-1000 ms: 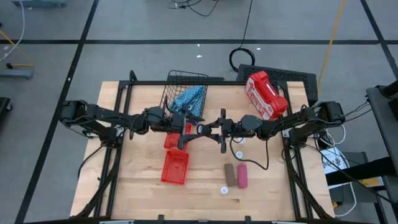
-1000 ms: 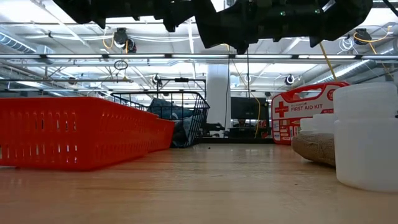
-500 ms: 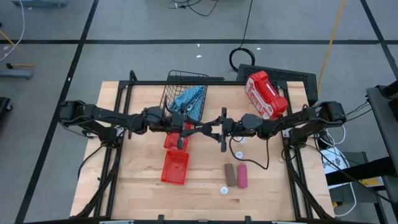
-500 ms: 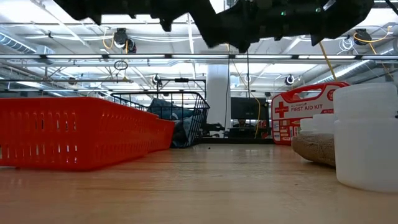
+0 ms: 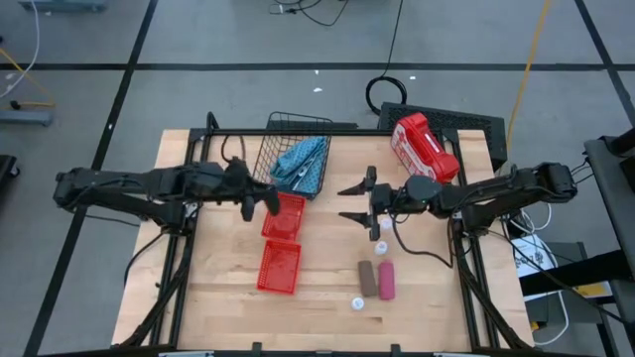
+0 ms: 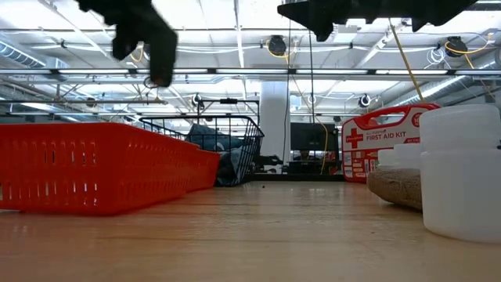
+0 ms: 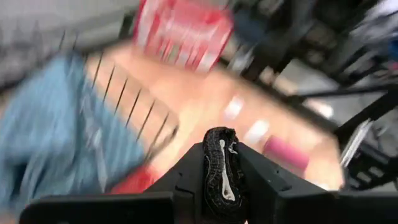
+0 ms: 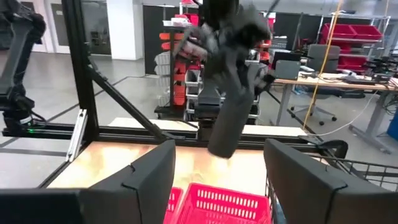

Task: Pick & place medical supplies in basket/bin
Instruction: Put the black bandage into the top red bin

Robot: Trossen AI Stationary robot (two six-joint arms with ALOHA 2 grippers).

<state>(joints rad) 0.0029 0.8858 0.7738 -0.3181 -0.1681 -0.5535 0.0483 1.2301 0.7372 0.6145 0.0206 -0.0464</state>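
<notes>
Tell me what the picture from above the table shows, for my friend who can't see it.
Two dark robot arms reach over a wooden table. The left gripper, shut on a black bandage roll, is by a red bin, and the right gripper is open. A wire basket holds a blue pouch.

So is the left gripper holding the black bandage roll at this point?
Yes, the left wrist view shows the black bandage roll clamped between the left gripper's two fingers.

high: looking straight down on desk [image 5: 327, 297] | low: looking level across desk | wrists: looking forward past own pincer; sharing red bin [image 8: 217, 202]
</notes>
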